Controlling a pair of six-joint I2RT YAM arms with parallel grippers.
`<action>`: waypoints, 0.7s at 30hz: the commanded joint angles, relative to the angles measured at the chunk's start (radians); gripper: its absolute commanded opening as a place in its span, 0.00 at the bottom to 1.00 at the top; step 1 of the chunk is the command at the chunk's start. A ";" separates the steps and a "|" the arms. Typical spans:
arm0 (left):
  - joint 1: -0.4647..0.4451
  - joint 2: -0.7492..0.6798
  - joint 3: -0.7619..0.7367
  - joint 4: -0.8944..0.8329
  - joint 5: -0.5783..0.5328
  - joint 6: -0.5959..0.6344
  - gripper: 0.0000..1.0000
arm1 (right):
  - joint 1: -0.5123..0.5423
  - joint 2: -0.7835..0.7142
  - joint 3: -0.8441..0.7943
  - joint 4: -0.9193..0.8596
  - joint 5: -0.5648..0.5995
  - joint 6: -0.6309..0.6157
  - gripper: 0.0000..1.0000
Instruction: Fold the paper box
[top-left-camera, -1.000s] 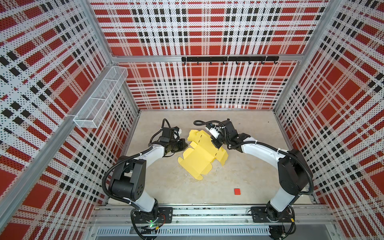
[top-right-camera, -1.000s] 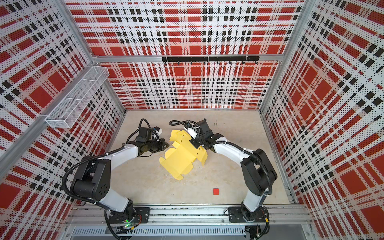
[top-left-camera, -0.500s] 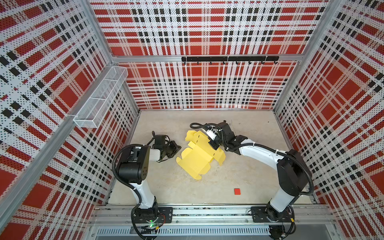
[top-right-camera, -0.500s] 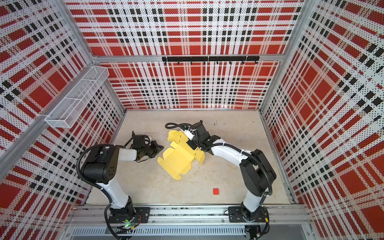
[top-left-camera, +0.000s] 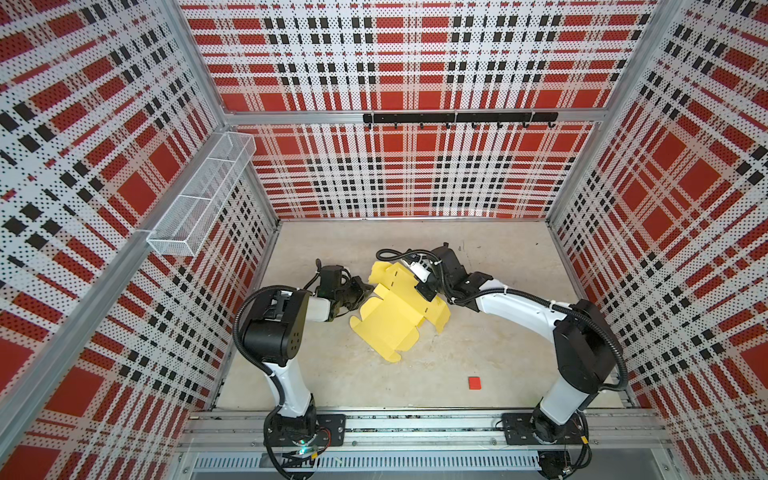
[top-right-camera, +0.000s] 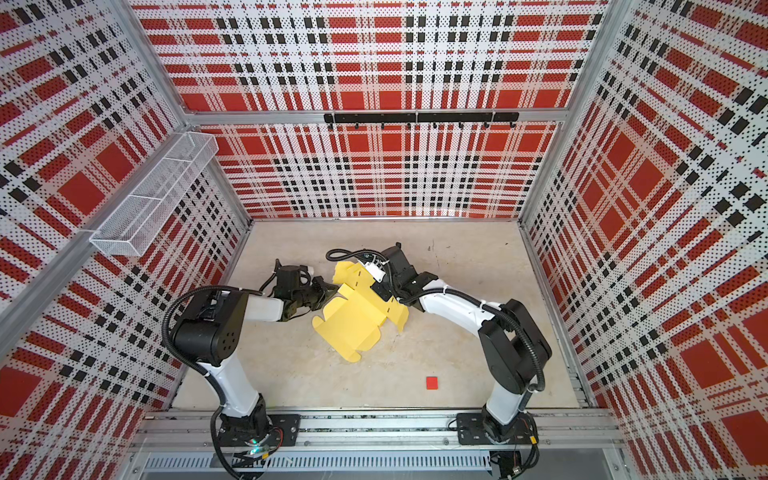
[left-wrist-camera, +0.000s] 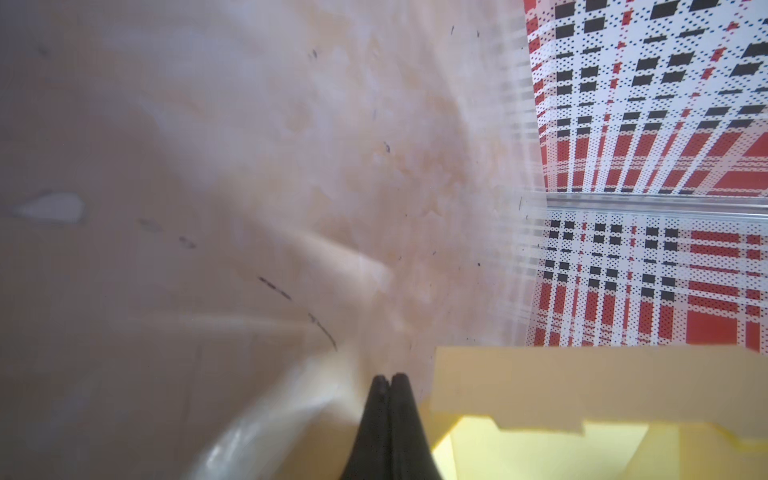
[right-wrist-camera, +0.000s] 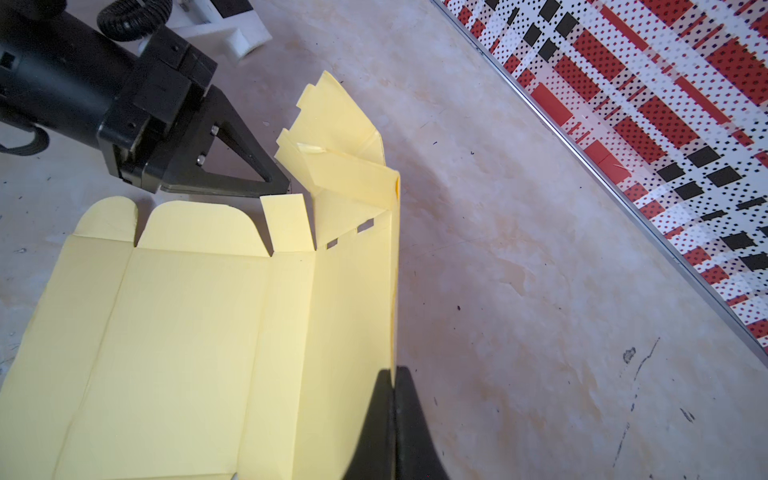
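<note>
**Item 1. Paper box** (top-left-camera: 395, 322) (top-right-camera: 353, 322): pale yellow die-cut card, only partly folded. It lies near the middle of the bench (top-left-camera: 498, 257). The broad panels lie flat on the surface. The panel on the side towards the far edge is raised along its crease. In the right wrist view this panel (right-wrist-camera: 353, 291) stands upright, with small slits along the fold and creased end flaps bent over at its far end. Rounded flaps and a short square tab line the edge that faces the left arm.

**Item 2. Right gripper** (right-wrist-camera: 392, 376) (top-left-camera: 428, 293): black, jaws pinched together on the top edge of the raised panel, with the card passing between them.

**Item 3. Left gripper** (left-wrist-camera: 389, 380) (top-left-camera: 370, 288): black, jaws pressed tight together with nothing between them. The tip lies low and just beside the flapped edge of the card. Whether it touches cannot be told.

**Item 4. Red square** (top-left-camera: 474, 382): small and flat, lying alone towards the near edge of the bench, right of the middle and well apart from the card.

**Item 5. Wire basket** (top-left-camera: 199, 199): white mesh, mounted on the left wall.

**Item 6. Hook rail** (top-left-camera: 457, 118): black, mounted on the back wall.
</note>
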 joint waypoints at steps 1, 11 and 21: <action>-0.022 -0.058 -0.012 0.008 -0.030 -0.024 0.00 | 0.007 -0.011 0.011 0.041 0.013 -0.001 0.00; -0.094 -0.103 -0.019 0.029 -0.025 -0.007 0.00 | 0.017 -0.020 -0.013 0.063 0.022 -0.006 0.00; -0.142 -0.039 -0.020 -0.009 -0.040 0.011 0.00 | 0.022 -0.020 -0.049 0.108 0.048 -0.009 0.00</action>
